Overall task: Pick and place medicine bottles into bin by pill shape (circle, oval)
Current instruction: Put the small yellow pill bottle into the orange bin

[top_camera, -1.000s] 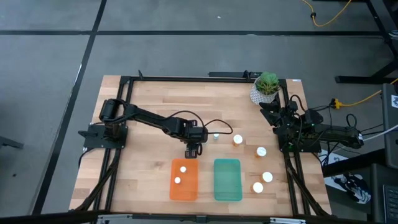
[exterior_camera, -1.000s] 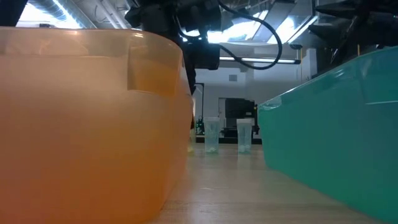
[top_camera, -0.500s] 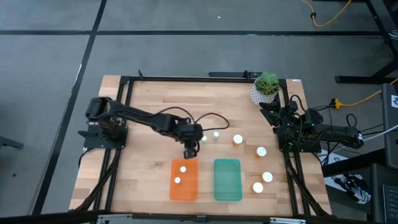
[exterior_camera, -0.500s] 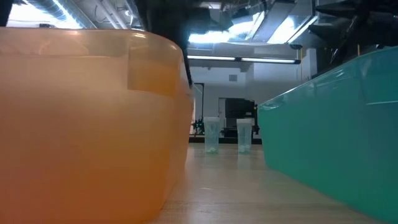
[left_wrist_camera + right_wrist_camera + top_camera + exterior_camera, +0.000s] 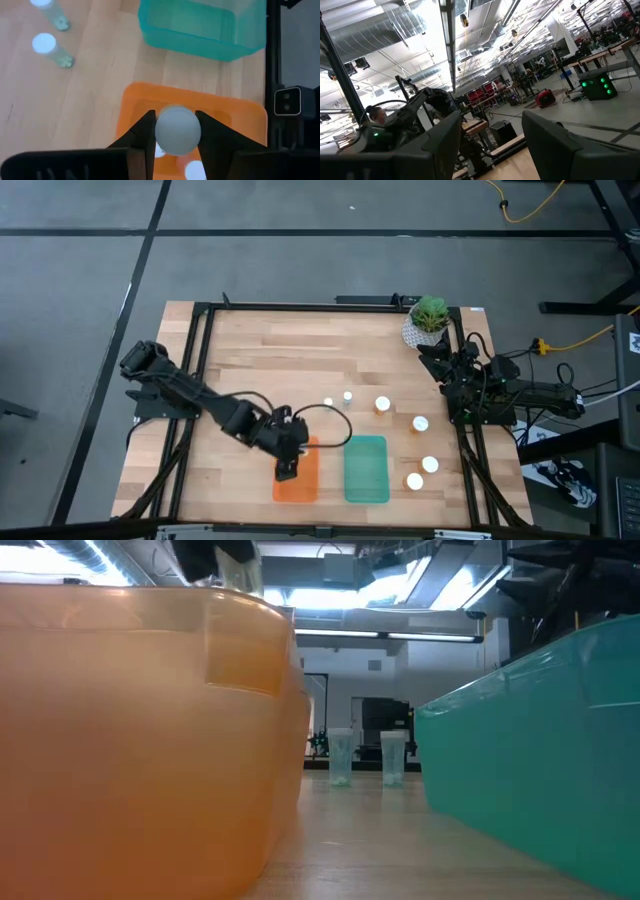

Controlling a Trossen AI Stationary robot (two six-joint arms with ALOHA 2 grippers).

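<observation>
My left gripper (image 5: 288, 465) hangs over the orange bin (image 5: 306, 484), shut on a white-capped medicine bottle (image 5: 177, 131). Two more white caps (image 5: 194, 171) lie in that bin below it. The teal bin (image 5: 366, 470) stands to its right. Two tiny bottles (image 5: 337, 398) and several larger amber bottles (image 5: 382, 404) stand upright on the table on their bases. My right gripper (image 5: 490, 145) is open and empty, parked at the table's right edge (image 5: 480, 392). My left gripper pinches the bottle at the sides of its white cap (image 5: 161, 131) between the two fingers (image 5: 145, 135). The fingers point down from above. The bottle is upright and lifted clear above the orange bin's floor (image 5: 140, 102); its body is hidden under the cap.
A white pot with a green plant (image 5: 428, 320) stands at the far right corner. The amber bottles (image 5: 422, 472) stand right of the teal bin. The black frame rails (image 5: 200, 360) run along the table's sides. Bare wood lies in the far and left parts.
My left gripper has moved from just beyond the orange bin's far edge toward the table's near edge and now hangs over the bin, still shut on the bottle. The tiny bottle it had hidden on the table now shows.
</observation>
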